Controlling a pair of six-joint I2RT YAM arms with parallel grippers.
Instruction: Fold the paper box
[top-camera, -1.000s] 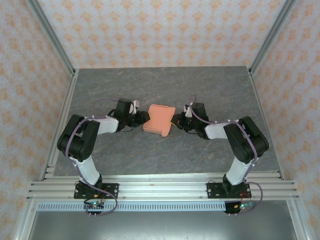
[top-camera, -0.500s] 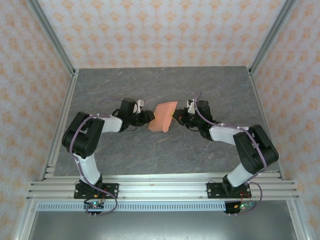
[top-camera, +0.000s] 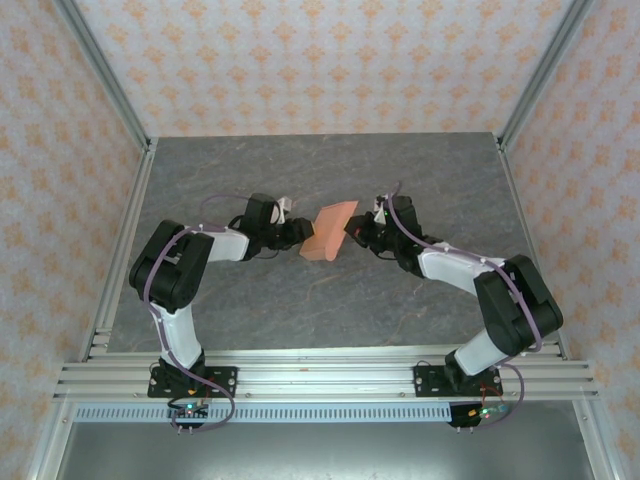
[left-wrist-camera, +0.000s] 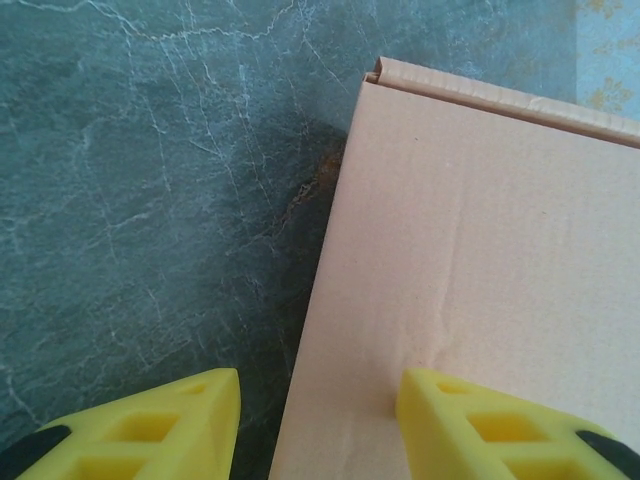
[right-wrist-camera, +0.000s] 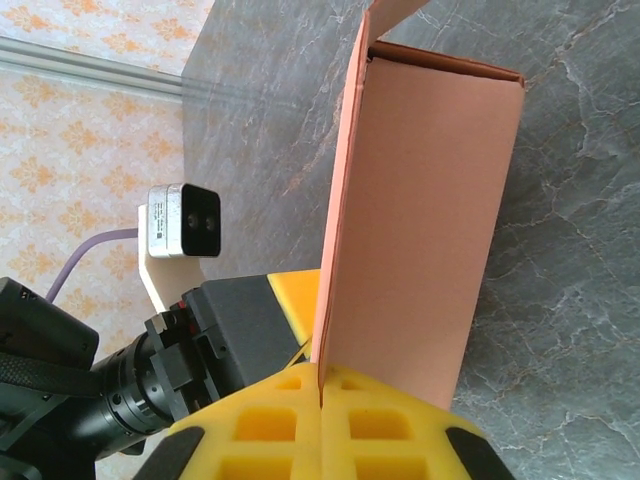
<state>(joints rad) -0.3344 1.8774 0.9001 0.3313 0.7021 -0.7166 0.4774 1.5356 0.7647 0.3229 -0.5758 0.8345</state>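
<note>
Right gripper (right-wrist-camera: 322, 388) is clamped on the thin edge of the paper box (right-wrist-camera: 425, 200), which stands tilted straight ahead, long axis running away from the fingers. Left gripper (left-wrist-camera: 320, 405), jaws apart, straddles the opposite edge and is equally near.

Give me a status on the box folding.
Done: the box is already an open sleeve with creased sides. In hand: the right fingers pinch one edge, holding it tilted up, while the left fingers stand open astride its other edge. Left: the far end looks open, so it likely needs closing.
</note>
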